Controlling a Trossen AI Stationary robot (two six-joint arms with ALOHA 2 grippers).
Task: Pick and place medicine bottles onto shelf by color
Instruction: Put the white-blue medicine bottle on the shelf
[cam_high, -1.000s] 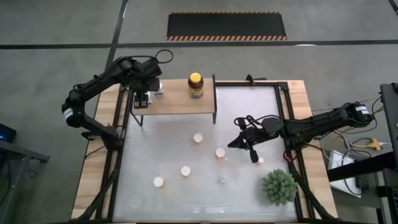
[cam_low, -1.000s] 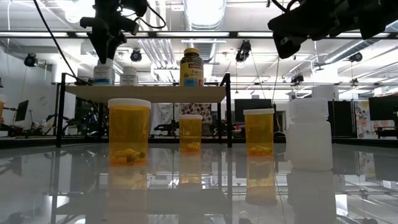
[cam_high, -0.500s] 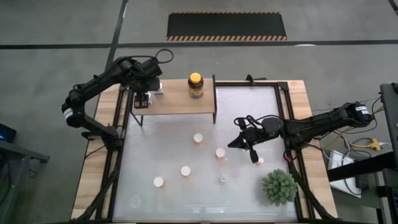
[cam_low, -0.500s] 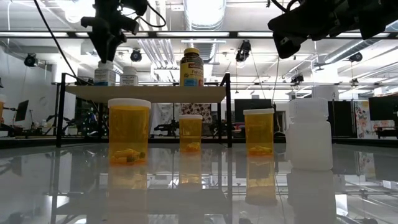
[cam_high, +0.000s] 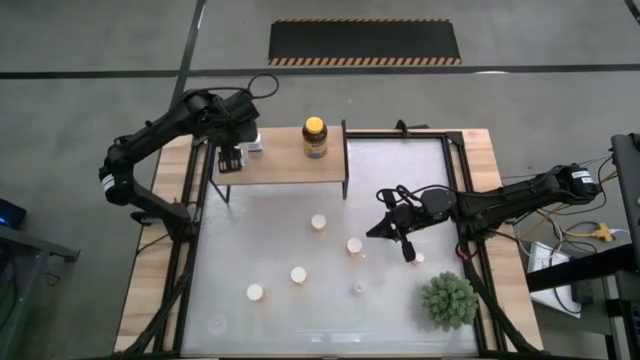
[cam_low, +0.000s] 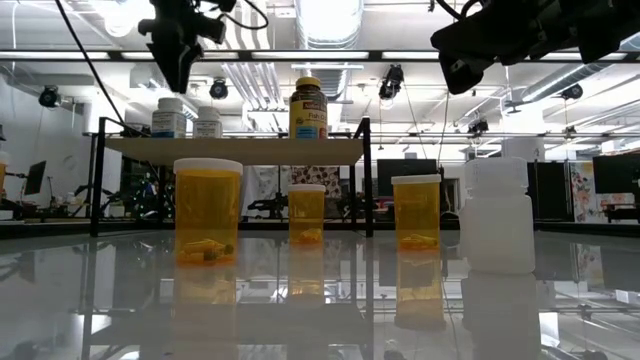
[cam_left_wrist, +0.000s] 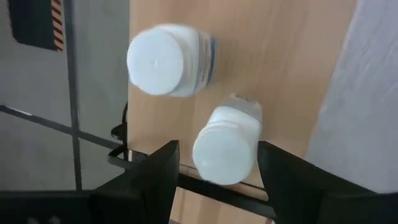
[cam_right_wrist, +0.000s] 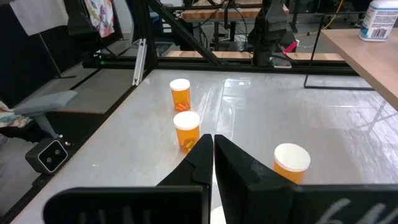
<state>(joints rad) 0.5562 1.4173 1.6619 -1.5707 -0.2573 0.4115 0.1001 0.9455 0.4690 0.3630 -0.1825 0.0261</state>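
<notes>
Judging by looks: shelf (cam_high: 280, 166) rigid wood on thin frame at counter (cam_high: 330, 300) far-left corner, amber jar (cam_high: 315, 137) heaviest, two white bottles (cam_left_wrist: 171, 61) already up there, orange bottles (cam_low: 208, 210) plus one white bottle (cam_low: 497, 214) loose on counter — all prob. light, hard, slick plastic, tippy, best pinched across body just under cap. Left gripper (cam_high: 229, 160) poised straight down over shelf's left end, jaws spread, released, just above nearer white bottle w/o touching. Right gripper (cam_high: 398, 233) reaching in high from right side mid-counter, near orange bottles, jaws pressed together, empty.
</notes>
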